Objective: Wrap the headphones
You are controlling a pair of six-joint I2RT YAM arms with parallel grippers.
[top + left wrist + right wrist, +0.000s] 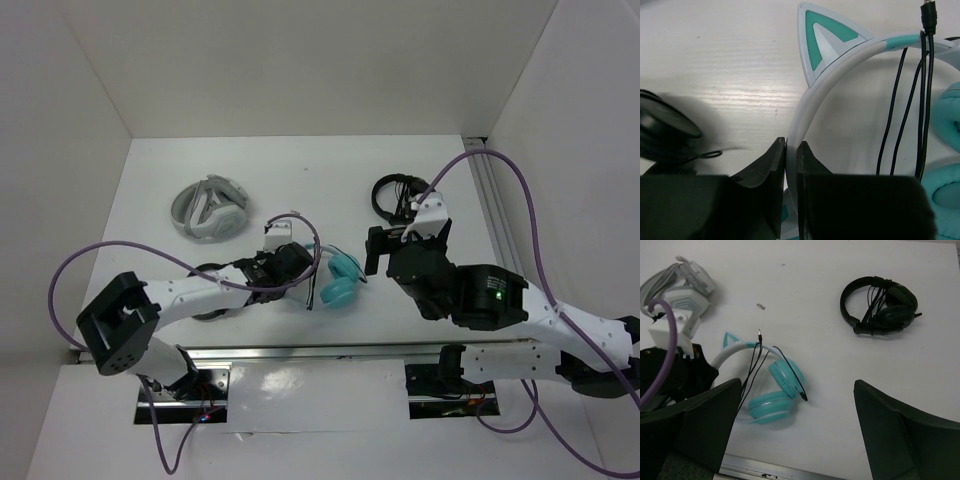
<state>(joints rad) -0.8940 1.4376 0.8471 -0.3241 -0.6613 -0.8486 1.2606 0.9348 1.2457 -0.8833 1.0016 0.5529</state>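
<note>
Lying flat on the table (300, 170) near its front middle, the headphones (776, 390) have both earcups (786, 377) side by side and the headband (840, 75) arching toward the left arm. A cat ear (822, 40) stands on the band. The thin black cable (900, 100) crosses the band in several loose strands, and its plug (928, 15) pokes past the band's outer edge. The left gripper (791, 150) is clamped on the white band just below the ear, its jaws nearly together with the band pinched between them. That arm stretches low across the table from its base at the lower left, wrist pointing right. The right gripper (400, 235) is spread wide and holds nothing. It hangs above the table, just right of the headphones, on a bent arm, with its wrist camera looking down on them. A black headset (880, 305) lies beyond it, well apart, and a grey headset (210, 210) sits at the far left.
</note>
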